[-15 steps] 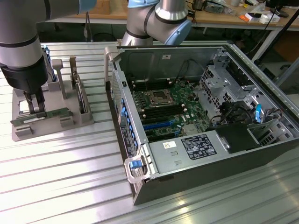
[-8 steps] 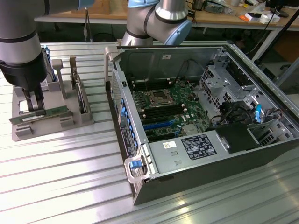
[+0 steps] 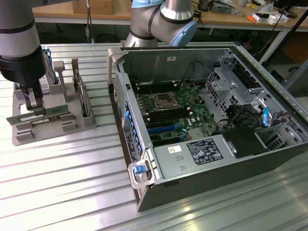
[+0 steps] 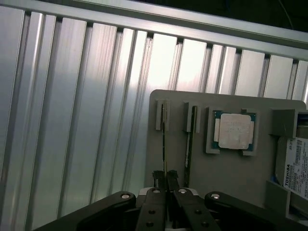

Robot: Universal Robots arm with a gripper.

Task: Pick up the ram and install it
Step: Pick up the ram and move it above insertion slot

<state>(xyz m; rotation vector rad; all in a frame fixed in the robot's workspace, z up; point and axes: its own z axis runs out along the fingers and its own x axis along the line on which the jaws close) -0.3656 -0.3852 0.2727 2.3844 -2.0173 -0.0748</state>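
Note:
The ram (image 3: pixel 48 114) is a long thin green stick held above the front of the grey parts holder (image 3: pixel 48 132) at the exterior view's left. My gripper (image 3: pixel 32 105) comes down on it from above, shut on the stick near its middle. In the wrist view the ram (image 4: pixel 164 139) appears edge-on, its far end lifted out of the holder's slot bracket, with my gripper (image 4: pixel 166 182) pinching it from both sides. The open computer case (image 3: pixel 269 159) lies at the exterior view's right, with the motherboard's memory slots (image 3: pixel 166 118) exposed.
A second thin stick (image 4: pixel 192 139) stands in the neighbouring slot. A square silver CPU (image 4: pixel 233 131) and a labelled hard drive (image 4: pixel 296 166) sit on the same holder (image 4: pixel 231 178). The table (image 3: pixel 72 192) is ribbed aluminium. The case wall (image 3: pixel 126 110) stands between holder and motherboard.

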